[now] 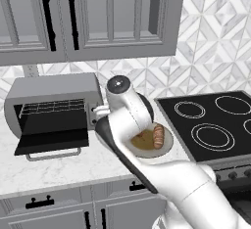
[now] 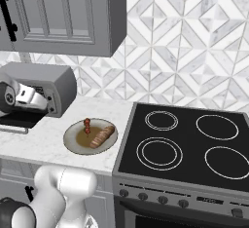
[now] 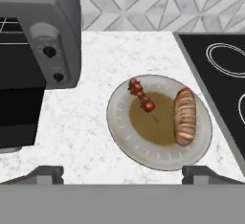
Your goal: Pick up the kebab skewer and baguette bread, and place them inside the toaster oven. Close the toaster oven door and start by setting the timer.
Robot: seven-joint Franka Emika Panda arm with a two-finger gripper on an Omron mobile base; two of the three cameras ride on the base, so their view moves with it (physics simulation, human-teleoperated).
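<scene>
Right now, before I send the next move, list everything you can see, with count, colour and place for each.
kebab skewer: one, dark red chunks on a thin stick, on the plate's left half in the hand view
baguette bread: one, tan, on the plate beside the skewer, nearer the stove
plate: one, beige, on the counter between oven and stove
toaster oven: one, grey, on the counter left of the plate
toaster oven door: one, dark, dropped open
stove: one, black top with four ring burners, right of the counter
upper cabinets: grey, above the oven
counter: white marble
gripper: one, dark tips, open, left of the plate, holding nothing
</scene>
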